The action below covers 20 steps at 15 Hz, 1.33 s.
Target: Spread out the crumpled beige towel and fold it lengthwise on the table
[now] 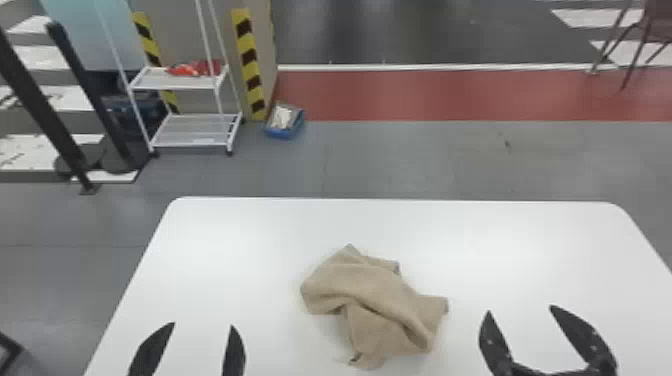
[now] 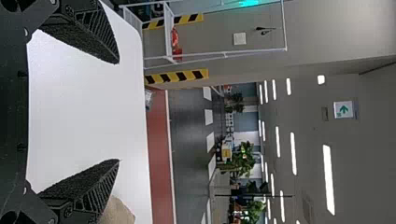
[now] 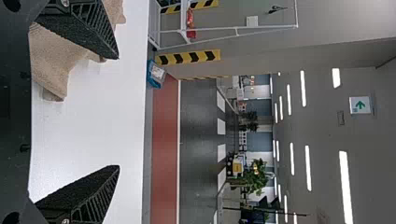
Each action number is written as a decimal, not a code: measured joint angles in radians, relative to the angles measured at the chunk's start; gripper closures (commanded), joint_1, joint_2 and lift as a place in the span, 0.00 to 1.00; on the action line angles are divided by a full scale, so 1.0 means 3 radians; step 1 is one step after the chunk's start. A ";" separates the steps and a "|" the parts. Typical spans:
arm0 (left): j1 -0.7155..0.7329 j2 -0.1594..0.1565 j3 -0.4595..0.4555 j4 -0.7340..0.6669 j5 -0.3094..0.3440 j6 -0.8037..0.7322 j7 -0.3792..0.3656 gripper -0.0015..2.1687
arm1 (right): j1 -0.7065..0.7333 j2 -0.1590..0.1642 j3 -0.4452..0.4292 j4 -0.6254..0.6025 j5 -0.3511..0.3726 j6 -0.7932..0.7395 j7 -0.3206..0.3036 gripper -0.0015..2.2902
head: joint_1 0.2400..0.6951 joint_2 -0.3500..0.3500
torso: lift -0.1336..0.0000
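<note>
1. left gripper (image 1: 202, 325) and right gripper (image 1: 520, 309) frame the foreground of the head view, their black fingers spread wide, neither gripping anything.
2. also in the head view, the beige towel (image 1: 370, 295) lies crumpled on the white table (image 1: 225, 240), between the two claws and reaching farther out than their tips. it sits nearer the right claw, apart from both. past the table's far edge, ahead of the left claw, stands a white rack (image 1: 155, 80) with red items on its upper shelf; a blue bin (image 1: 287, 133) rests on the floor beside it. a red floor strip (image 1: 450, 95) runs beyond the right claw, with a chair (image 1: 655, 25) farther to that claw's right.
3. left wrist view: the left gripper (image 2: 118, 111) gapes, bare tabletop between its fingers. a rounded bit of towel peeks out from behind one fingertip.
4. right wrist view: the right gripper (image 3: 118, 112) is parted just as broadly, its grasp empty. rumpled towel spreads behind one finger, a corner pointing into the gap; a green arrow sign (image 3: 360, 105) hangs well beyond the tips.
</note>
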 measured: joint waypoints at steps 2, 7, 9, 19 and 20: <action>0.0004 -0.0001 -0.0001 -0.0007 -0.0002 0.0000 0.0001 0.06 | 0.0000 0.0000 0.0003 0.0000 0.0000 -0.0001 0.0000 0.01 | 1.00 0.56 | 1.00; 0.0005 0.0001 -0.0004 -0.0018 -0.0004 0.0000 -0.0001 0.06 | 0.0000 0.0000 0.0008 -0.0014 0.0005 0.0006 0.0000 0.01 | 1.00 0.56 | 1.00; 0.0005 0.0001 -0.0004 -0.0023 -0.0008 0.0005 -0.0002 0.06 | 0.0000 0.0000 0.0011 -0.0021 0.0005 0.0007 0.0000 0.01 | 1.00 0.56 | 1.00; -0.0004 0.0001 -0.0010 -0.0014 -0.0055 0.0071 -0.0007 0.06 | -0.0105 0.0000 0.0019 0.0014 0.0565 0.0459 0.0104 0.02 | 1.00 0.58 | 1.00; -0.0005 0.0001 -0.0011 -0.0012 -0.0058 0.0071 -0.0007 0.06 | -0.0124 0.0000 0.0013 0.0038 0.0717 0.0455 0.0167 0.02 | 1.00 0.58 | 1.00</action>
